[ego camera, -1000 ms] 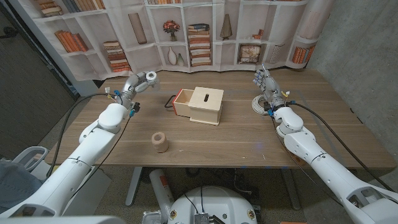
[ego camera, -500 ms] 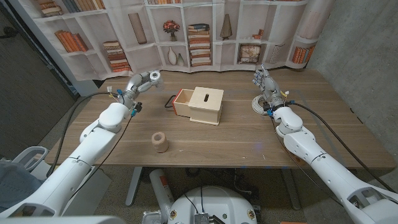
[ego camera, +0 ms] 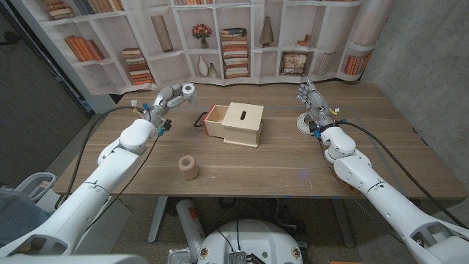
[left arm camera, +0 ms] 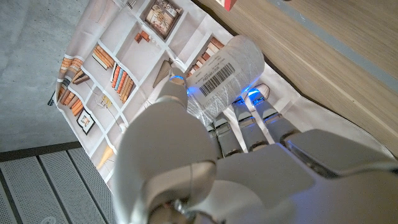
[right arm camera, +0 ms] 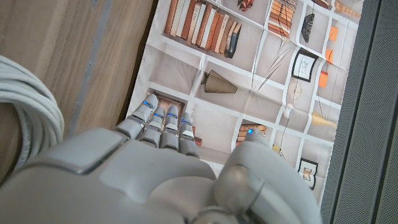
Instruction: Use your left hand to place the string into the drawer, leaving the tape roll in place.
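Head view first: the left hand point(ego camera: 174, 96) is up above the far left of the table point(ego camera: 256, 167), fingers wrapped round the string point(ego camera: 188, 88), a pale little spool in clear wrap. It hangs left of and a touch behind the drawer point(ego camera: 214, 117), which stands pulled out of the wooden box point(ego camera: 243, 123) toward that same side. My read is that the spool is carried high so it can clear the drawer's wall before going down inside. It is not over the opening yet.

The tape roll point(ego camera: 189, 167) sits on its own at the near side of the table, well apart from the hand, just where the task wants it.

Over on the other side, the right hand point(ego camera: 311, 99) is held level, fingers straight, holding nothing, just behind a coil of white cable point(ego camera: 301, 123). It looks parked out of the way.

Left wrist view now, and there's writing: a white sticker on the spool carries a barcode with small print beside it, too fine to read. No brand name that I can make out.
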Robot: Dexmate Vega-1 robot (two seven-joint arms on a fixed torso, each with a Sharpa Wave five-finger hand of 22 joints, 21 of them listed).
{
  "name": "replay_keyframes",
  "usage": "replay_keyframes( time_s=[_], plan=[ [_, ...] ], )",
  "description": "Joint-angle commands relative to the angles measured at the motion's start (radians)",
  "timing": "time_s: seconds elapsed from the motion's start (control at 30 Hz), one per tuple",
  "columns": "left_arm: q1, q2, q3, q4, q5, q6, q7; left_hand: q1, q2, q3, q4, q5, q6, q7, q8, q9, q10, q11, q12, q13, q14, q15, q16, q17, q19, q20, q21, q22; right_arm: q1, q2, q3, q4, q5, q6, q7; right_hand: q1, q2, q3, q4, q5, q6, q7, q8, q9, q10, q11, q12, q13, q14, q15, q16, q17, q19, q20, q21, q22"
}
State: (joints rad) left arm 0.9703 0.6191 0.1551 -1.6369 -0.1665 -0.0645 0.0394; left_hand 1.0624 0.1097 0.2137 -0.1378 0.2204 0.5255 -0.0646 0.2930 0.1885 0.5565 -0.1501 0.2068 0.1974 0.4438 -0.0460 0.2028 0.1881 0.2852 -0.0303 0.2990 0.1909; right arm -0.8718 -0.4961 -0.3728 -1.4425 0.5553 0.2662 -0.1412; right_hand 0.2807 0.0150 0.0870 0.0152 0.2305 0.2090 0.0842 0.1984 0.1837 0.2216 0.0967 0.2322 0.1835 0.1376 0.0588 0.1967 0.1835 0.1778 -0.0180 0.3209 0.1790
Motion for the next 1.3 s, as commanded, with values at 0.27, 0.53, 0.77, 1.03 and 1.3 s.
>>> replay_keyframes(
  time_s=[0.27,0.53,0.77,1.03,1.3],
  plan=[
    [-0.014,0.010,0.013,0.008,-0.042,-0.037,-0.081,-0.003,0.007,0.016,0.015,-0.005,0.109,0.013,-0.002,0.001,0.012,-0.003,-0.001,0.003,0.001,-0.070,-0.003,0.002,-0.002,-0.007,-0.006,0.003,-0.001,-0.003,-0.003,-0.013,-0.009,-0.007,-0.009,0.000,0.007,-0.001,-0.004,0.003,0.003,0.001,0.000,0.006,0.004,-0.001,-0.006,0.006,0.013,0.001,-0.003,0.004,0.010,0.000,-0.008,0.003],
    [-0.005,0.013,0.016,0.001,-0.037,-0.046,-0.080,-0.003,0.005,0.016,0.015,-0.006,0.112,0.011,-0.004,0.001,0.015,-0.001,-0.001,0.003,0.000,-0.073,-0.004,0.002,-0.007,-0.007,-0.008,0.003,0.000,-0.008,-0.004,-0.020,-0.011,-0.017,-0.009,0.000,0.007,-0.001,-0.005,0.003,0.004,0.002,0.000,0.006,0.005,-0.002,-0.006,0.006,0.014,0.001,-0.003,0.004,0.012,0.000,-0.010,0.003],
    [-0.008,0.022,0.022,0.000,-0.042,-0.044,-0.100,-0.003,0.004,0.016,0.015,-0.006,0.116,0.011,-0.005,0.001,0.018,-0.003,-0.001,0.003,0.000,-0.075,-0.005,0.002,-0.008,-0.010,-0.009,0.003,0.009,-0.004,-0.008,-0.012,-0.013,-0.017,-0.005,0.000,0.008,-0.001,-0.005,0.003,0.004,0.002,0.000,0.006,0.006,-0.001,-0.006,0.006,0.014,0.002,-0.003,0.004,0.013,0.000,-0.012,0.003],
    [-0.011,0.031,0.024,-0.002,-0.058,-0.062,-0.136,-0.002,0.004,0.017,0.014,-0.007,0.128,0.010,-0.004,0.001,0.025,-0.008,0.000,0.003,0.002,-0.077,-0.004,0.001,-0.010,-0.011,-0.011,0.003,0.013,0.001,-0.012,-0.002,-0.013,-0.013,-0.001,0.001,0.009,-0.001,-0.006,0.003,0.003,0.001,0.000,0.006,0.005,0.000,-0.007,0.006,0.014,0.001,-0.004,0.004,0.016,-0.002,-0.013,0.003],
    [-0.012,0.039,0.029,-0.009,-0.042,-0.054,-0.127,-0.001,0.003,0.018,0.014,-0.008,0.144,0.009,-0.002,0.001,0.038,-0.008,0.003,0.003,0.005,-0.082,-0.004,0.001,-0.015,-0.017,-0.014,0.003,0.015,0.003,-0.012,0.001,-0.014,-0.011,-0.001,0.001,0.010,-0.001,-0.007,0.003,0.004,0.001,0.000,0.006,0.006,0.000,-0.007,0.006,0.014,0.000,-0.004,0.004,0.018,-0.002,-0.015,0.003]
  ],
)
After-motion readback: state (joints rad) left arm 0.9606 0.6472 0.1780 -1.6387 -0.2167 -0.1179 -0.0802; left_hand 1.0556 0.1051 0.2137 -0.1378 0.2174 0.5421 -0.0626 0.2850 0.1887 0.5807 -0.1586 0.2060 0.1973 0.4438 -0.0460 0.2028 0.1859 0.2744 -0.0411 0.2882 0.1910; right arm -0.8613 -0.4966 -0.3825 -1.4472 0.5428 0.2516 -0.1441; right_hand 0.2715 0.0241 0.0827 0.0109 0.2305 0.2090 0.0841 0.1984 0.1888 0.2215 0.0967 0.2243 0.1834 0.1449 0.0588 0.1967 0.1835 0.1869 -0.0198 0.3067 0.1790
